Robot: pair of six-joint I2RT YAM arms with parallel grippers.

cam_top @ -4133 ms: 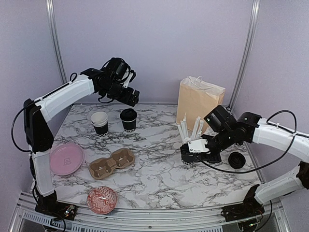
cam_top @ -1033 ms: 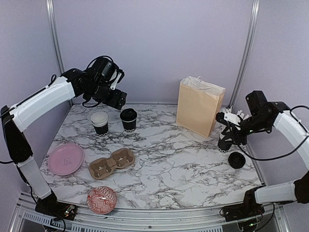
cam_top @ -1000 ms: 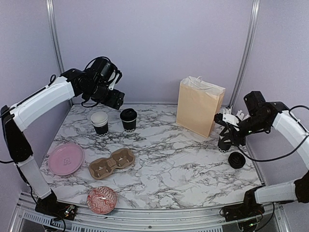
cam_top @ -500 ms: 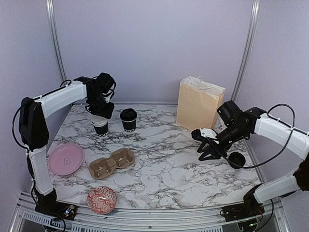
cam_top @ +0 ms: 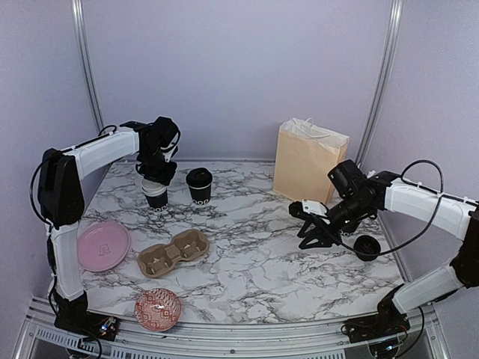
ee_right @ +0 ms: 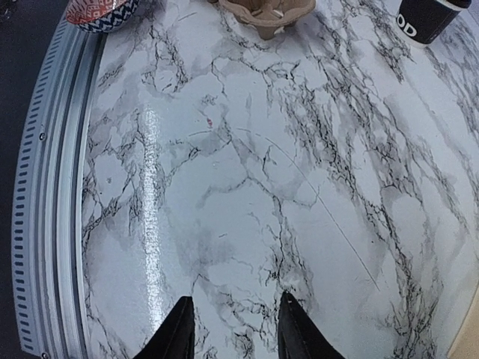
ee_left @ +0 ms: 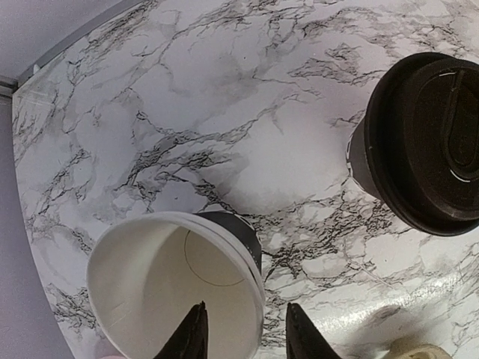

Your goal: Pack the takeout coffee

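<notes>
Two takeout coffee cups stand at the back left of the marble table. One open cup (cam_top: 156, 196) has a white inside (ee_left: 161, 288). The other black cup (cam_top: 199, 185) wears a black lid (ee_left: 428, 142). My left gripper (cam_top: 158, 178) points down at the open cup. In the left wrist view this gripper (ee_left: 245, 313) is open and straddles the cup's right rim, one finger (ee_left: 193, 336) inside and the other outside, neither visibly touching the wall. My right gripper (cam_top: 306, 226) hovers low over bare marble at centre right. It (ee_right: 233, 323) is open with nothing between its fingers.
A brown cardboard cup carrier (cam_top: 174, 253) lies front left, beside a pink plate (cam_top: 102, 245) and a patterned bowl (cam_top: 158, 308). A paper bag (cam_top: 308, 164) stands at the back right. A small round black lid (cam_top: 365, 247) lies to the right of the right gripper.
My left gripper has come down onto the open cup's rim and its jaws have narrowed. My right arm has swung from beside the bag towards the table's middle, low over the marble.
</notes>
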